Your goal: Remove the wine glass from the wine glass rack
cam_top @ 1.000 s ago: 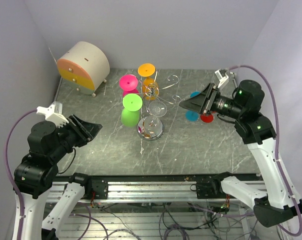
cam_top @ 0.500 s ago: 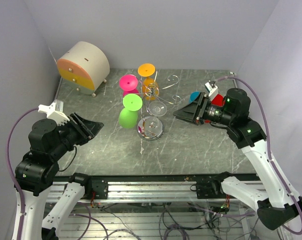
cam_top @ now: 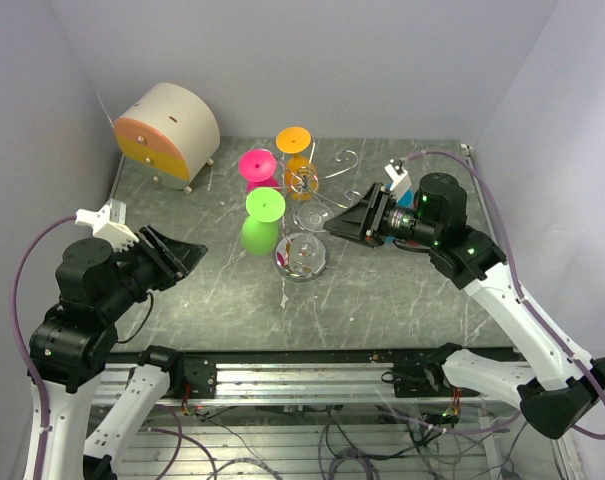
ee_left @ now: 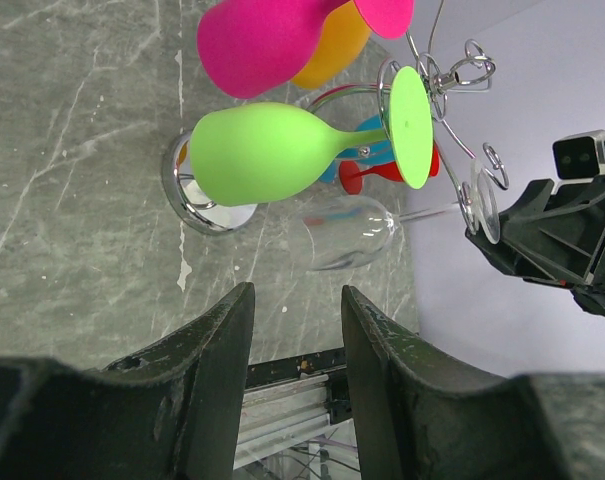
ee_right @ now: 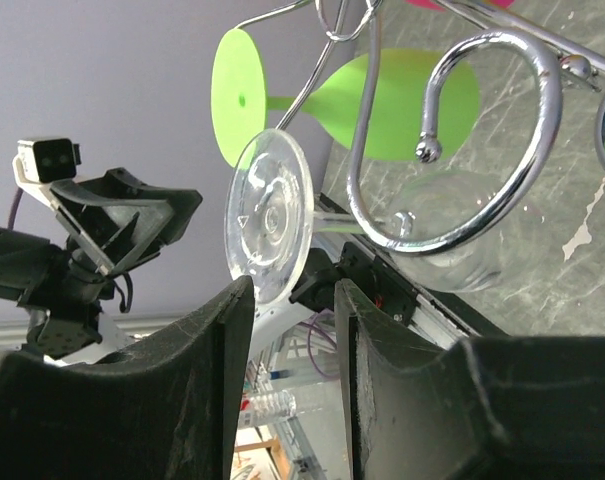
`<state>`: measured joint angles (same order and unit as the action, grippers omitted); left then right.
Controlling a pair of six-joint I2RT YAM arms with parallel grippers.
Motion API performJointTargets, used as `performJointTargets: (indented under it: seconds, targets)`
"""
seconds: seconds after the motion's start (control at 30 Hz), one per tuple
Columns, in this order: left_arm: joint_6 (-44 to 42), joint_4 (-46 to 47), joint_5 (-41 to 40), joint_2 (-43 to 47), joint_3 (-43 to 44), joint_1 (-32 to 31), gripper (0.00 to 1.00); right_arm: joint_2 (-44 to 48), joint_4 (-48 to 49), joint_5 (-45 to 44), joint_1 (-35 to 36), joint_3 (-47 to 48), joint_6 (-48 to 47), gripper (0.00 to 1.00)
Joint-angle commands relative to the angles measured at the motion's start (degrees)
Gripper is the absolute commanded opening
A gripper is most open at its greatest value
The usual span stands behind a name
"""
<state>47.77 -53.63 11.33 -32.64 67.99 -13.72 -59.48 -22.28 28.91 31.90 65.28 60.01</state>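
A grey marbled table [cam_top: 402, 290] fills the space between plain walls. Two black-and-white robot arms reach over it from the near edge. The left gripper [cam_top: 187, 258] hangs over the left side, well apart from the rack, jaws parted and empty. The right gripper [cam_top: 334, 226] points in from the right, also parted, with nothing gripped.

At the back left corner sits a round cream drawer box [cam_top: 167, 130] with an orange and yellow front.

Near the table's middle stands the wine glass rack [cam_top: 300, 262], silver wire with curled arms on a shiny round base.

Coloured glasses hang from it upside down: a green glass [cam_top: 259, 235] nearest the left arm, a pink glass [cam_top: 257, 165] and an orange glass [cam_top: 297, 165] behind.

The clear wine glass [ee_right: 270, 230] is still on the rack, on the side facing the right gripper. Its round foot sits right at the mouth of those open jaws; whether they touch it, I cannot tell.
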Motion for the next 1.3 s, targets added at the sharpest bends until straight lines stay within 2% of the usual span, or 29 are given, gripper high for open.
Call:
performJointTargets:
  seconds: [0.0, 0.57, 0.83, 1.07, 1.27]
  targets:
    - [-1.1, 0.1, 0.0, 0.2, 1.8, 0.0, 0.51, -0.5, 2.8, -3.4, 1.3, 0.4, 0.2, 0.37]
    - [-0.4, 0.6, 0.2, 1.3, -0.2, 0.0, 0.51, -2.5, 7.8, -5.6, 2.4, 0.6, 0.9, 0.32]
    - [0.0, 0.7, 0.2, 1.9, -1.2, 0.0, 0.5, -1.8, 9.8, -5.3, 2.6, 0.3, 2.0, 0.09]
    - [0.6, 1.1, 0.4, 2.1, -1.8, 0.0, 0.5, -0.5, 10.4, -5.3, 2.6, 0.0, 3.4, 0.0]
    - [0.7, 0.9, 0.5, 2.1, -1.5, 0.0, 0.5, 1.1, 11.9, -5.2, 2.7, 0.0, 5.9, 0.0]
